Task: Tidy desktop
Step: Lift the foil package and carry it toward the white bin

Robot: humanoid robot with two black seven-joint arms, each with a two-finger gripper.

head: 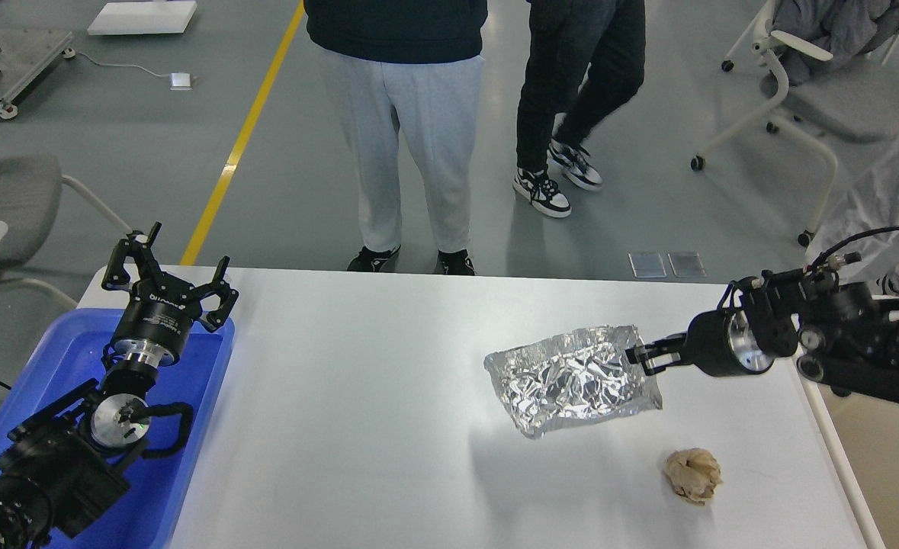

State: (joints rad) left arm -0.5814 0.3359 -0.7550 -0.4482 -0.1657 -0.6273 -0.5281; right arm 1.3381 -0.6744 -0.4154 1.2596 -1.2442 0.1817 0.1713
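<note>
Head view: crinkled foil bag (571,377) pinched by right hand (642,354).

the white desktop (357,427) carries a crumpled beige paper ball (693,475) near its right edge.

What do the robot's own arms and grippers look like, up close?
Both arms are black, built from chunky cylindrical segments with shiny silver metal discs at the joints. The left gripper has angular black linkage jaws and small white lettering on its round body. The right gripper is slimmer; thin black cables loop above its wrist.
</note>
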